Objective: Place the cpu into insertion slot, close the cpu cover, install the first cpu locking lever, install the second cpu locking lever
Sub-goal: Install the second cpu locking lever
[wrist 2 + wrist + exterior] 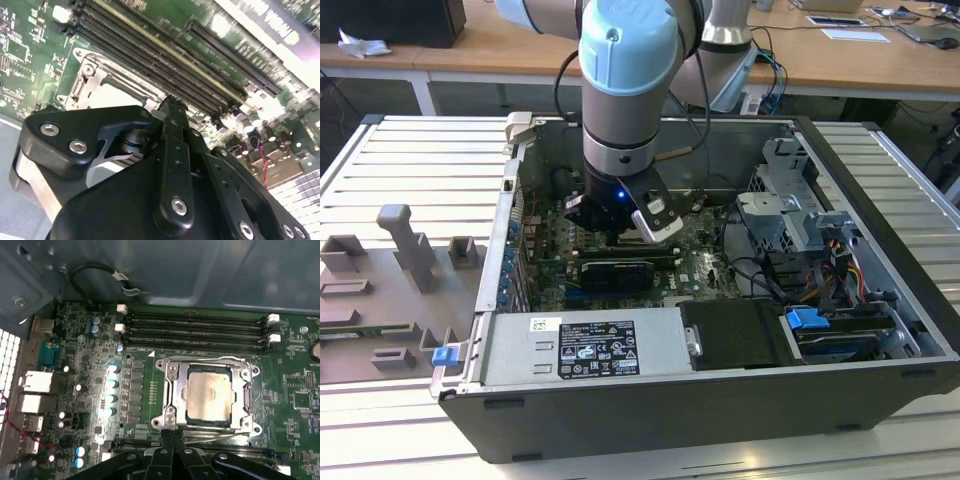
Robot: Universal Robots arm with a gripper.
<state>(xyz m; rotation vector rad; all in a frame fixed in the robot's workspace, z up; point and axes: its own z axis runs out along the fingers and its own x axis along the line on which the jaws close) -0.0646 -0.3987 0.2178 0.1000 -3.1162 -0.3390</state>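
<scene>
Cpu (209,397) sits flat in the insertion slot (191,419) on the green motherboard (150,390), the cpu cover (175,390) lying closed around it. Beside the cover's near edge, the gripper (170,436) has its fingertips pressed together, holding nothing, the arm standing nearly vertical above the socket.

In the exterior view the insertion slot is hidden behind the arm (625,90). In the second wrist view the cpu cover (87,82) is partly covered by the tool (172,107).
</scene>
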